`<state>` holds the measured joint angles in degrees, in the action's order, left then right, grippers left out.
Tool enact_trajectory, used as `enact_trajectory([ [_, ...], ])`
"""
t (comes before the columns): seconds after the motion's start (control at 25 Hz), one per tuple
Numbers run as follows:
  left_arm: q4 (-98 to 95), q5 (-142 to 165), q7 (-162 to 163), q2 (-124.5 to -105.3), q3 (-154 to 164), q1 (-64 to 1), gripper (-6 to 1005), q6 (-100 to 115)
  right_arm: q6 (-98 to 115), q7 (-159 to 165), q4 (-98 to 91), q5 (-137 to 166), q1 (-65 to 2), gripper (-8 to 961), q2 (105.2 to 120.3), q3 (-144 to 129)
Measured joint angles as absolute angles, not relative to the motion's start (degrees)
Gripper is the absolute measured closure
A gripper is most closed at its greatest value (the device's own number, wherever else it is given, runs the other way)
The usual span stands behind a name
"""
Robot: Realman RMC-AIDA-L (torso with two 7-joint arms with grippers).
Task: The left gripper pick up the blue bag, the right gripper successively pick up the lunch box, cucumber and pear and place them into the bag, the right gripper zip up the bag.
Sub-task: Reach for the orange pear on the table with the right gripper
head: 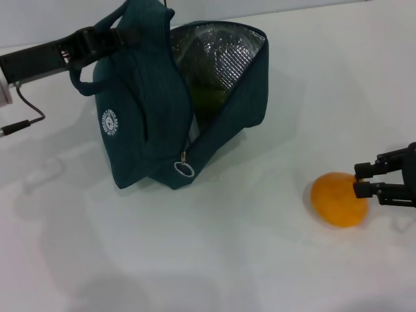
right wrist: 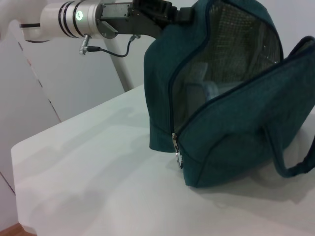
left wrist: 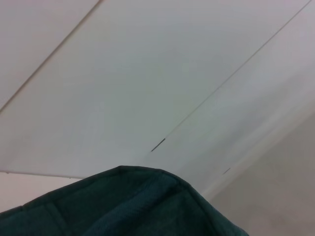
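Note:
The blue bag (head: 140, 110) stands tilted on the white table, its mouth open and the silver lining showing. My left gripper (head: 97, 40) is shut on the fabric at the bag's top, also seen in the right wrist view (right wrist: 152, 11). Inside the bag lie the green cucumber (head: 208, 99) and the clear lunch box (right wrist: 216, 92). The zipper ring (head: 184, 169) hangs at the low end of the opening. The orange pear (head: 337, 199) rests on the table at the right. My right gripper (head: 361, 180) is open, its fingertips at the pear's right edge. Bag fabric (left wrist: 128, 206) fills the bottom of the left wrist view.
A black cable (head: 23, 120) trails over the table at the far left. The table's edge (right wrist: 19, 147) shows in the right wrist view, with white wall panels behind it. Bare white tabletop (head: 247, 260) lies between the bag and the pear.

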<state>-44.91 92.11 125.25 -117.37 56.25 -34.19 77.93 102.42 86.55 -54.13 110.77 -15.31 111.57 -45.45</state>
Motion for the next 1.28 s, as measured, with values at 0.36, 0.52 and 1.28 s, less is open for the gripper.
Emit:
enact_trajectory([
  [0.36, -44.9, 92.3, 125.3, -117.51, 56.3, -34.5, 929, 77.8, 102.3, 86.8, -54.7, 110.8, -14.6, 646, 111.59, -45.3],
  [0.52, -44.9, 92.3, 125.3, -117.51, 56.3, -34.3, 929, 77.8, 102.2, 86.6, -54.8, 110.8, -14.7, 656, 111.66, -45.3],
  [1.28, -44.9, 92.2, 125.1, -117.51, 56.3, -34.1, 930, 77.9, 101.4, 86.6, -54.8, 110.9, -15.5, 713, 112.24, -45.4],
])
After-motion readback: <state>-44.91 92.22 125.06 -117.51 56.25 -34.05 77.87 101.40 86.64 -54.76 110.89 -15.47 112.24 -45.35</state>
